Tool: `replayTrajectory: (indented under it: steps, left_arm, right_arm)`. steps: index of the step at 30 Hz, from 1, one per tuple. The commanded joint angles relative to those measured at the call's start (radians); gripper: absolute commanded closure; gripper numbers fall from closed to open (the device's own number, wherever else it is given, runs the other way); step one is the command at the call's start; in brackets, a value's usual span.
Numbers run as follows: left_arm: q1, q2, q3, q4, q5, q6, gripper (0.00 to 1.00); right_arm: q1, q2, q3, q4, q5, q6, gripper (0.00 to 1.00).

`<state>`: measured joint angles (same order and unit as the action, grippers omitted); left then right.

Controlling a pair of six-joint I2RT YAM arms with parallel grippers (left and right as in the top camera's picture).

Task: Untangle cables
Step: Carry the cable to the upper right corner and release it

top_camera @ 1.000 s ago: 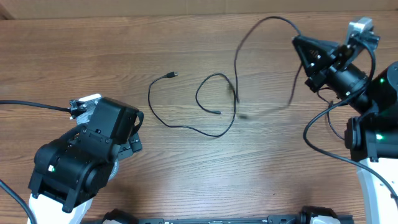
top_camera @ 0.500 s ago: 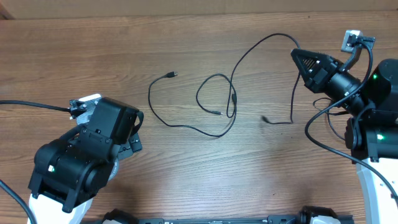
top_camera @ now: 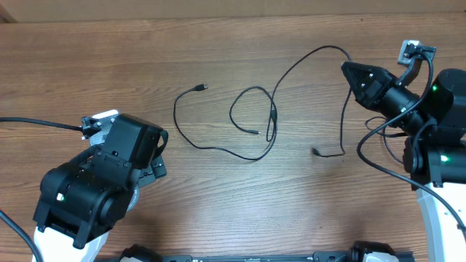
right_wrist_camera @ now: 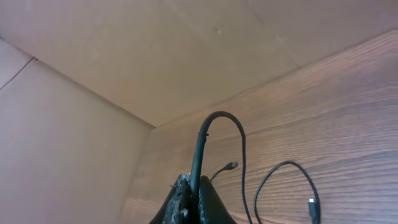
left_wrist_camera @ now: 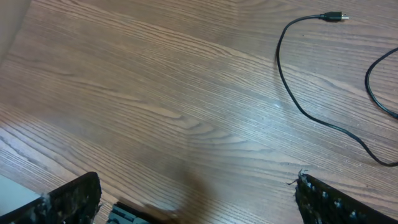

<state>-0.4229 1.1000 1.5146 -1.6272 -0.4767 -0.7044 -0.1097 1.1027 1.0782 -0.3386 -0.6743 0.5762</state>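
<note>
Left pincer (left_wrist_camera: 196, 198): jaws wide apart, nothing between them, parked, unchanged over the last second.

Left cable (top_camera: 218, 149): lies slack ahead of that pincer and to its right, with its plug (top_camera: 202, 87) farthest out. No shift.

The crossing (top_camera: 273, 116) with the right cable (top_camera: 306, 54) persists, well left of the right pincer (top_camera: 349, 67).

Right pincer: clamped on the right cable at its arch, now lowered.

The tail (top_camera: 315, 151), a swinging blur a second ago, is now sharp and at rest on the near side of this pincer, just to its left.

Judgement: the lowering gives slack only, and the cables remain crossed.
</note>
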Motion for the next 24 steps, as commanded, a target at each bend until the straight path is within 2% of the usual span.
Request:
replayTrajectory:
  steps: [1,7,10,11,14,15,19,24]
  left_arm:
    - [0.004,0.000,-0.002,0.002,-0.021,-0.014,0.00]
    - [0.004,0.001,-0.002,0.002,-0.021,-0.014,0.00]
    - [0.004,0.003,-0.002,0.002,-0.021,-0.014,0.00]
    - [0.004,0.003,-0.002,0.002,-0.021,-0.014,0.00]
    - [0.004,0.006,-0.002,0.002,-0.021,-0.014,0.00]
    - [0.004,0.006,-0.002,0.002,-0.021,-0.014,0.01]
    - [0.004,0.006,-0.002,0.002,-0.021,-0.014,0.01]
    - [0.004,0.006,-0.002,0.002,-0.021,-0.014,0.01]
  right_arm:
    - [-0.004,0.007,0.023,0.003,0.097,-0.008,0.96]
    - [-0.066,0.010,0.023,0.045,0.463,-0.008,0.96]
    - [-0.109,0.035,0.023,0.150,0.635,-0.021,0.96]
    - [-0.111,0.047,0.023,0.196,0.660,-0.066,0.96]
    - [-0.110,0.111,0.023,0.393,0.713,-0.342,0.96]
    - [-0.110,0.134,0.023,0.440,0.744,-0.391,0.96]
    - [-0.123,0.273,0.023,0.652,0.935,-0.462,0.96]
    - [-0.210,0.479,0.030,0.926,0.943,-0.507,0.96]
